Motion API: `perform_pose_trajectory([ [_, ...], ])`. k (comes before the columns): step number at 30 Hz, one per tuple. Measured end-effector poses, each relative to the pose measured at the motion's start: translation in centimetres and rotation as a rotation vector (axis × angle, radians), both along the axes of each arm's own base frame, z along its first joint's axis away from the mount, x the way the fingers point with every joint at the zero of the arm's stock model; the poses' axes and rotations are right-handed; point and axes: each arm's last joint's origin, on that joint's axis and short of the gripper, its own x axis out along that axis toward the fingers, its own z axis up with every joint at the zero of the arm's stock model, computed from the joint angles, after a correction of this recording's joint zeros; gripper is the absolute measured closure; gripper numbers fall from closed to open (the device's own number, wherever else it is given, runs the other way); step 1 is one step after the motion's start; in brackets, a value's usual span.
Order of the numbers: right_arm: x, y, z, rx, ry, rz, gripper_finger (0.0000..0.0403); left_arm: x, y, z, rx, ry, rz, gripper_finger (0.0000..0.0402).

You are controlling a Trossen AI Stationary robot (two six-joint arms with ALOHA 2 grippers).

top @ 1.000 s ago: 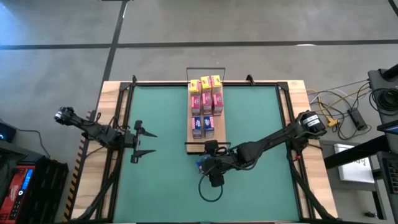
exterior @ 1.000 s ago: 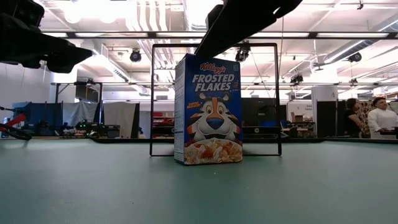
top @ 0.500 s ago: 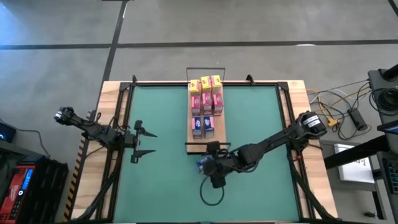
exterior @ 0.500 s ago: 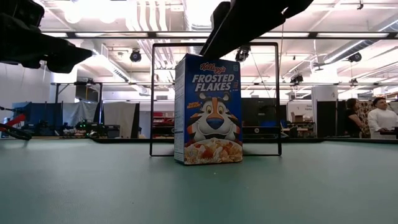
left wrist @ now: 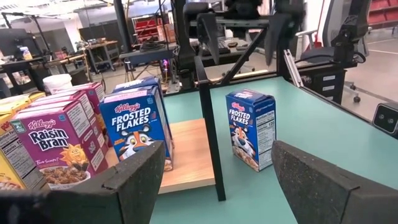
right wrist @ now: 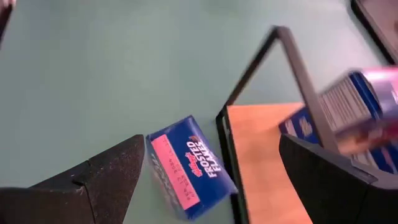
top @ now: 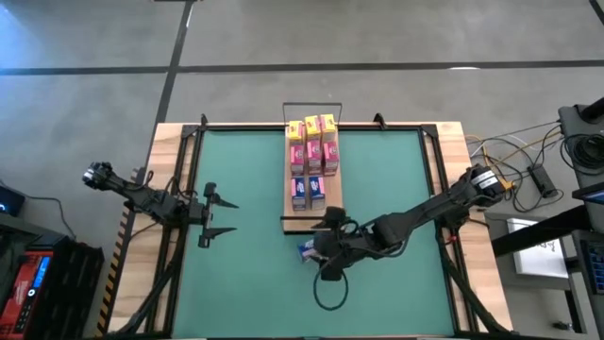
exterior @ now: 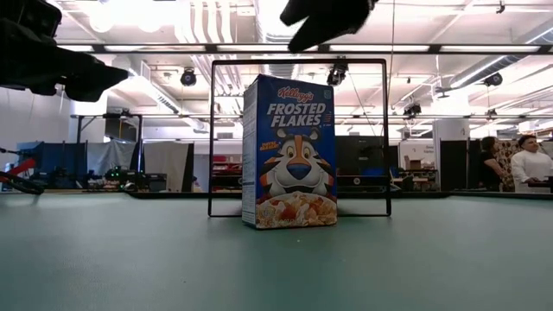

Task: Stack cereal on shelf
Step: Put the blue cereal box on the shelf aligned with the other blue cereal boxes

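1. Hovering over the loose blue Frosted Flakes box (top: 309, 250), the right gripper (right wrist: 205, 180) hangs with its fingers spread wide and nothing between them; in the right wrist view the box top sits in the gap, a bit toward one finger.
2. That box stands upright on the green counter (top: 245, 179), just off the near end of the shelf (top: 330, 219), close beside the black wire frame (left wrist: 208, 124) but apart from it.
3. On the shelf, yellow boxes (top: 311, 126), pink Raisin Bran boxes (top: 313, 154) and two blue boxes (top: 308, 190) stand in rows, leaving bare wood at the near end.
4. The left gripper (top: 219, 216) waits well off to the left side of the counter, fingers spread and empty.
5. Judgement on the step in hand: this looks like the pick-up. Doing it well means centring the spread fingers over the box, dropping straight, and closing on the narrow faces so it stays upright.
6. Room to move: open counter lies on the far side from the shelf, so that is the safe approach. The wire frame is the hazard; the box probably needs lifting above the frame's top bar, then lowering onto the bare wood short of the blue pair.
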Motion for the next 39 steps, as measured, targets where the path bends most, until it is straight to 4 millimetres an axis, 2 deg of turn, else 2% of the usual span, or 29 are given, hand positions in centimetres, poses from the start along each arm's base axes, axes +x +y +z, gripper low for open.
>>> perform_pose_trajectory([
  [7, -1.4, -0.1, 1.3, 0.333, -0.069, -0.327, 0.0041, 0.0, 0.0, 0.0, 0.000, 0.000, 0.000, 0.0125],
  [14, -2.6, -0.5, 0.6, 0.599, -0.044, -0.689, 0.0041, 0.0, 0.0, 0.0, 0.000, 0.000, 0.000, 0.0125],
  [18, -3.4, -0.6, 0.0, 0.742, 0.029, -0.876, 0.0041, 0.0, 0.0, 0.0, 0.000, -0.001, 0.000, 0.0125],
  [21, -3.6, -0.5, -0.1, 0.791, 0.090, -0.898, 0.0041, 0.0, 0.0, 0.0, 0.000, 0.000, 0.000, 0.0125],
  [26, -3.6, -0.5, -0.2, 0.818, 0.086, -0.927, 0.0044, 0.0, 0.0, 0.0, 0.000, -0.001, 0.000, 0.0125],
  [34, -2.3, -2.5, -0.8, 0.955, 0.018, -1.148, 0.0046, 0.0, 0.0, 0.0, 0.000, 0.000, 0.000, 0.0125],
  [39, -1.7, -2.9, -0.6, 1.058, 0.074, -1.134, 0.0046, 0.0, 0.0, 0.0, 0.000, -0.001, 0.000, 0.0125],
])
